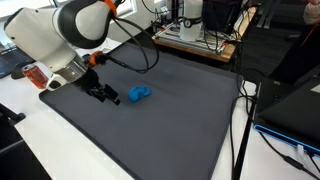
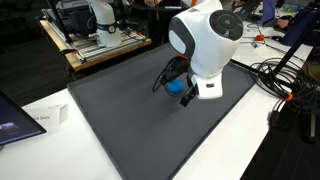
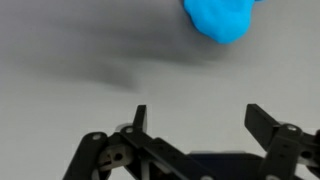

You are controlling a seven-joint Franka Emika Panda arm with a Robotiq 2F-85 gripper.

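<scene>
You are holding the white arm (image 1: 50,35) low over the dark grey mat (image 1: 170,125), with the gripper (image 1: 100,93) standing spread as wide as it goes and gripping nothing. In the wrist view the two black fingers (image 3: 140,118) are pointing up from the bottom of the frame with bare mat (image 3: 80,60) showing between them. The gripper (image 3: 197,118) is touching nothing, and the blue lump (image 3: 218,20) is lying ahead of it, off toward one finger's side and partly cut off by the top of the frame. In an exterior view the blue lump (image 1: 139,95) is resting flat on the mat just beside the open fingertips, apart from them, toward the mat's edge on the arm's side and well away from the opposite edge. In an exterior view the arm's rounded body (image 2: 205,40) is covering most of the gripper, but most of the blue lump (image 2: 177,88) is showing beside it, well in from that same edge of the mat (image 2: 120,125). Beyond the mat's far corner a wooden rack (image 2: 95,35) is standing apart from the table, and black cables (image 2: 275,75) are trailing off past the mat's edge.
</scene>
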